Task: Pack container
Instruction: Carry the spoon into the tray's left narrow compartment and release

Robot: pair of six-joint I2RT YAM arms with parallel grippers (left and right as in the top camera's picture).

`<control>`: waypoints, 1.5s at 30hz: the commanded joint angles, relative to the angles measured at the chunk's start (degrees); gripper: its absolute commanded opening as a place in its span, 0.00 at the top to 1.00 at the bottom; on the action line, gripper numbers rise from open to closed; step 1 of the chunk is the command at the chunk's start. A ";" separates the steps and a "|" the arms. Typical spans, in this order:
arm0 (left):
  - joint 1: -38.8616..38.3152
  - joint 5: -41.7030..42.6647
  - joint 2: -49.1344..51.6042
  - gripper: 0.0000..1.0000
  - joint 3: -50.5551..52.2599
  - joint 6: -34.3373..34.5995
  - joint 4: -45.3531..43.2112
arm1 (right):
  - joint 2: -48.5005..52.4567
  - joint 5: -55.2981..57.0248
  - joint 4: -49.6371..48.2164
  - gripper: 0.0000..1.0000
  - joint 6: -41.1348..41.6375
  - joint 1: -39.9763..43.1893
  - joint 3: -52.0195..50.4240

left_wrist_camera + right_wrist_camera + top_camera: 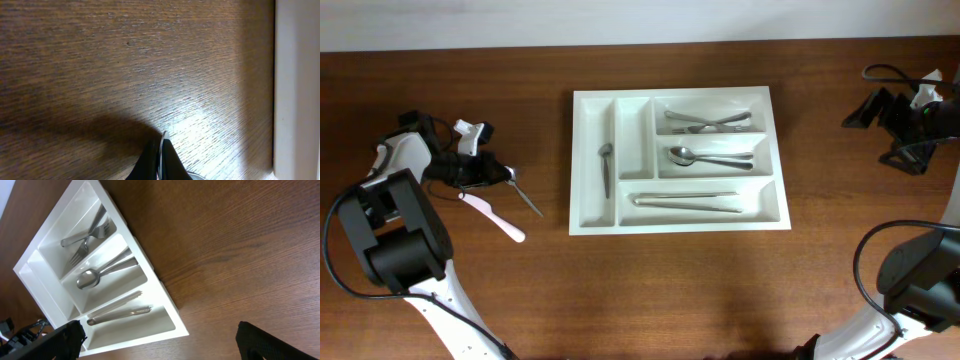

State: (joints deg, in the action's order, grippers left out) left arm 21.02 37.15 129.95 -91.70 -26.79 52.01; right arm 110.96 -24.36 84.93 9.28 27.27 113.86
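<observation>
The container, a white cutlery tray (pixel 578 160), lies mid-table. It holds a small spoon (pixel 606 165) in the leftmost narrow slot, forks (pixel 708 121) in the top slot, spoons (pixel 710 157) in the middle slot and knives (pixel 685 202) in the bottom slot. My left gripper (pixel 508 176) is left of the tray, shut on a thin metal utensil (pixel 528 199) that slants down to the table. The left wrist view shows the jaws (pixel 161 152) pinched on its metal edge. My right gripper (pixel 880 110) is open and empty at the far right. Its fingers (pixel 160 339) are spread wide over the bare wood right of the tray.
A white and pink-handled utensil (pixel 495 215) lies on the wood just below the left gripper. The tray's left wall (pixel 297 90) shows at the right edge of the left wrist view. The second narrow slot (pixel 635 135) of the tray has nothing in it.
</observation>
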 commanded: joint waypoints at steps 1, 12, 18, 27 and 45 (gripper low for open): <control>-0.17 0.17 1.01 0.98 -0.22 1.05 0.46 | 0.11 -0.55 0.22 0.01 0.48 -0.42 -0.35; -3.10 6.99 -9.05 0.98 -25.55 2.89 23.39 | 0.11 -0.52 2.51 0.01 0.48 -0.42 -0.35; -13.07 -5.90 -17.18 0.98 -33.14 2.78 24.44 | 0.11 -0.52 2.19 0.01 0.48 -0.44 -0.35; -28.00 -16.94 -13.49 0.98 -29.62 -10.14 25.62 | 0.11 -0.52 0.31 0.01 0.46 -0.44 -0.35; -28.68 -19.10 -2.16 0.00 -39.39 -1.57 33.86 | 0.11 -0.50 -0.28 0.01 0.46 -0.44 -0.35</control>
State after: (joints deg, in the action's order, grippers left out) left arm -9.23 22.44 129.73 -123.02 -33.10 82.08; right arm 110.96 -24.36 84.97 9.30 27.27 113.75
